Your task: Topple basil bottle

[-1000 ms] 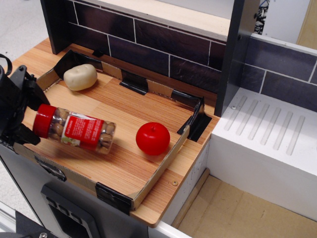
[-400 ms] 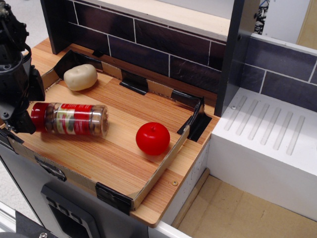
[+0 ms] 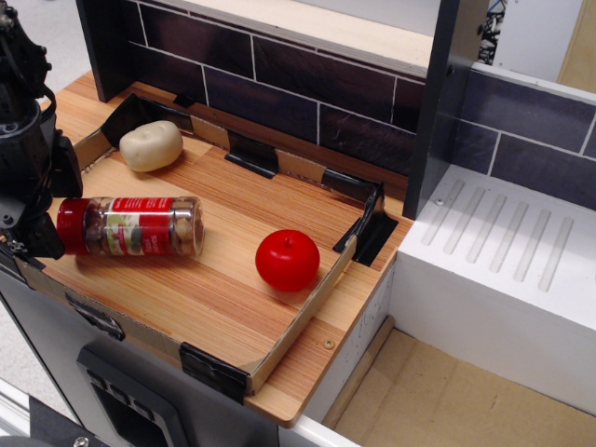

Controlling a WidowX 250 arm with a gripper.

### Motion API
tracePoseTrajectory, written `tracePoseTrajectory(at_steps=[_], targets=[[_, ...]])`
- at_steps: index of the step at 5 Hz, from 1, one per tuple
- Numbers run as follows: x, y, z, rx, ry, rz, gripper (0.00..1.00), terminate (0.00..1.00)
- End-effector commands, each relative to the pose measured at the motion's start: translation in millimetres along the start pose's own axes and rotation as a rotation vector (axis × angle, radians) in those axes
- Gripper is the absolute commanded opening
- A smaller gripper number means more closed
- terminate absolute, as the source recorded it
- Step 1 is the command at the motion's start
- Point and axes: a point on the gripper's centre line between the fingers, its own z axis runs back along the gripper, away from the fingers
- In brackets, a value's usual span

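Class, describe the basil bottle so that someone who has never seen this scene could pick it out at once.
Find the wooden tray edged with cardboard, in front of the dark tiled wall. The basil bottle lies on its side near the tray's left edge, its cap beside the black pincer. Unlike the round red ball and the pale lump, it is a clear, labelled, red-capped cylinder.

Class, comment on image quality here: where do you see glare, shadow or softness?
In the observation.image view, lighting is even; the red ball shows a small highlight, the basil bottle faint sheen on its glass; soft shadows lie beneath both; the gripper at the left edge is dark, its details lost.
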Motion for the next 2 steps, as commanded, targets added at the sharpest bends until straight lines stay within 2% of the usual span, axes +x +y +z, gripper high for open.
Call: tracePoseTrajectory(at_steps=[1,2], targets=[[7,-16,33,-0.13,-0.022,0.008,1.0,0.0],[2,-20,68,-0.111,-0.048,-0.002,1.0,1.0]])
